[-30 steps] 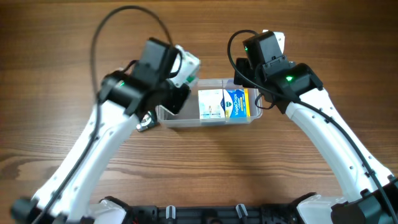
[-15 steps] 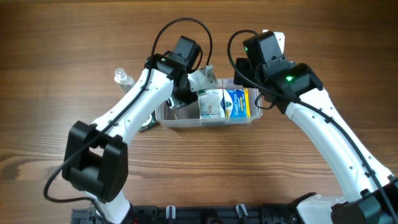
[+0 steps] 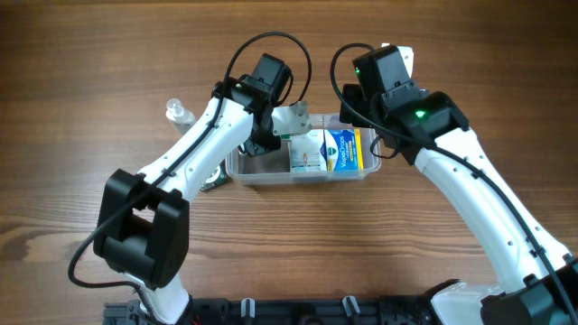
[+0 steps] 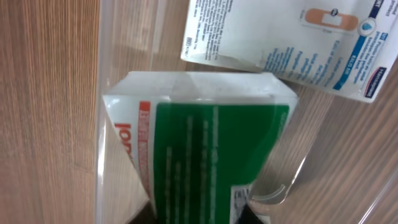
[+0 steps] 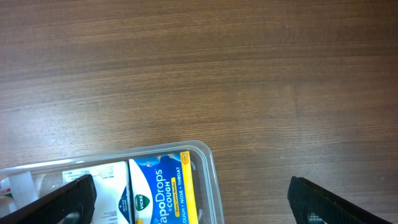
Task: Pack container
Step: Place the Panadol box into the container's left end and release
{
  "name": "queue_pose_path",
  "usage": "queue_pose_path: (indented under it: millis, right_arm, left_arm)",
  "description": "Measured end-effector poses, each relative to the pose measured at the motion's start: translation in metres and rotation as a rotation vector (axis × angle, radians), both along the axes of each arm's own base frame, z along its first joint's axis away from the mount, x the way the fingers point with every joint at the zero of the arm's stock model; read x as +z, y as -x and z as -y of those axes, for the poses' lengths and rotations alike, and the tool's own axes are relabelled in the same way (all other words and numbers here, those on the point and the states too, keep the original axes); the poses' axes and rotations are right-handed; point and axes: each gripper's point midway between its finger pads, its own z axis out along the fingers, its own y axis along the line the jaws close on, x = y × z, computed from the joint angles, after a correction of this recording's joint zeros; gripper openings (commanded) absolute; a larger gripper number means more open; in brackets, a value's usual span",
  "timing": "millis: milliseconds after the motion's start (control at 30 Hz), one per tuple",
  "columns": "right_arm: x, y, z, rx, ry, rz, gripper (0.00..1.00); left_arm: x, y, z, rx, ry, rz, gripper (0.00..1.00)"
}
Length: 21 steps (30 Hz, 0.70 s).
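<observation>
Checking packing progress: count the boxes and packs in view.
3: green-and-white box in the left gripper, at the container's left end; bandage box mid-container; VapoDrops pack at its right end. Others may be hidden.

The left arm reaches forward, its left gripper (image 3: 287, 120) clamped on a green-and-white box (image 4: 205, 155); the right gripper (image 5: 191, 190) hangs, jaws wide apart.

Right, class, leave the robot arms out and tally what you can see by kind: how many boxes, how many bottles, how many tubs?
Boxes: 3 (green box, plaster box, cough-drop box)
Bottles: 1 (bottle)
Tubs: 1 (tub)
Total: 5
</observation>
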Motion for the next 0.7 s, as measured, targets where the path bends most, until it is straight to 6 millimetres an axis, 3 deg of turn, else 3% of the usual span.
queue_pose_path:
  millis: [167,200,233,533,567,600,667,700]
  right_arm:
    - [0.000,0.000,0.000,0.000,0.000,0.000,1.00]
    - [0.000,0.000,0.000,0.000,0.000,0.000,1.00]
    - [0.000,0.000,0.000,0.000,0.000,0.000,1.00]
    - [0.000,0.000,0.000,0.000,0.000,0.000,1.00]
    - [0.000,0.000,0.000,0.000,0.000,0.000,1.00]
    - [0.000,0.000,0.000,0.000,0.000,0.000,1.00]
    - [0.000,0.000,0.000,0.000,0.000,0.000,1.00]
    - [0.000,0.000,0.000,0.000,0.000,0.000,1.00]
  left_arm:
    - [0.000,0.000,0.000,-0.001,0.000,0.001,0.51]
    - [0.000,0.000,0.000,-0.002,-0.001,0.001,0.72]
    - [0.000,0.000,0.000,-0.002,-0.001,0.000,1.00]
    - [-0.002,0.007,-0.004,0.060,-0.004,-0.032,1.00]
    - [-0.002,0.007,-0.004,0.079,-0.001,-0.034,1.00]
    - [-0.001,0.005,-0.003,0.109,0.011,-0.027,0.91]
    - [0.000,-0.001,0.000,0.176,0.040,-0.008,0.55]
    - [0.001,-0.003,0.000,0.219,0.054,-0.004,0.32]
